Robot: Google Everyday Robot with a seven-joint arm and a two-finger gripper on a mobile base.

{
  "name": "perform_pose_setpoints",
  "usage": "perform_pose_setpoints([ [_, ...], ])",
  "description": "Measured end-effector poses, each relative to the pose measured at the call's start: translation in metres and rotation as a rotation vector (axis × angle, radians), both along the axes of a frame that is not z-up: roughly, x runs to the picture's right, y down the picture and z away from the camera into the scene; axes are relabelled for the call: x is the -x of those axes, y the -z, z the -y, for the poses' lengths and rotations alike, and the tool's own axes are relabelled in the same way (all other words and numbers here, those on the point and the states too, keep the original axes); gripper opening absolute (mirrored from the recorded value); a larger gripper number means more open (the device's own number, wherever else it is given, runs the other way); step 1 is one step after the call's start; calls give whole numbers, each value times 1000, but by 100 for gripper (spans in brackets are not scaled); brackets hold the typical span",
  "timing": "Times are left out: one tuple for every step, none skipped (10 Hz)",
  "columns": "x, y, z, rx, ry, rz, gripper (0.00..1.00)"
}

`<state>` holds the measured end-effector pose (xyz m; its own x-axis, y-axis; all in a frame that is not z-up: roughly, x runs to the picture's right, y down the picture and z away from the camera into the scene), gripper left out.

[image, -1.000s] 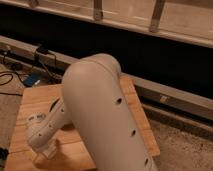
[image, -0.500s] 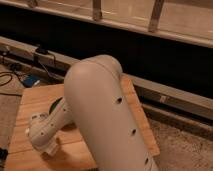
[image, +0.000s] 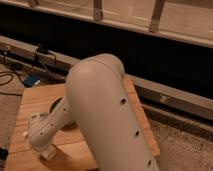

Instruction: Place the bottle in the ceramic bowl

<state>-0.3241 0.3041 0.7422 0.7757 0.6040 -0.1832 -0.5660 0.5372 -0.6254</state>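
My white arm fills the middle of the camera view and hides much of the wooden table (image: pixel 40 97). My gripper (image: pixel 44 149) is at the arm's lower end, low over the table's front left part. A dark green curved edge (image: pixel 56 106) shows just behind the forearm; it looks like part of the ceramic bowl, with the rest hidden by the arm. The bottle is not visible; it may be hidden by the arm or the gripper.
The table's right edge (image: pixel 145 125) drops to a speckled floor (image: pixel 185 145). Cables and a blue item (image: pixel 31 80) lie on the floor at the left. A dark wall with a metal rail (image: pixel 165 95) runs behind the table.
The wrist and gripper have stayed in place. The big arm link has hardly shifted.
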Motion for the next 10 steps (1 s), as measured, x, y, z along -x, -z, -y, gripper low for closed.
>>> perform_pose_setpoints([
  [-1,9,7,-23,-3,0,0],
  [-2,20,18,-47,-4,-3,0],
  [-5,36,34,-74,-9,-14,0],
  [-8,50,50,-100,-9,-22,0],
  [-16,67,76,-134,-10,-39,0],
  [-24,74,95,-155,-11,-53,0],
  [-35,76,117,-174,-10,-80,0],
  [-48,72,138,-180,-6,-113,0],
  [-63,63,157,-182,-8,-141,0],
  [-79,49,173,-183,-12,-167,0],
])
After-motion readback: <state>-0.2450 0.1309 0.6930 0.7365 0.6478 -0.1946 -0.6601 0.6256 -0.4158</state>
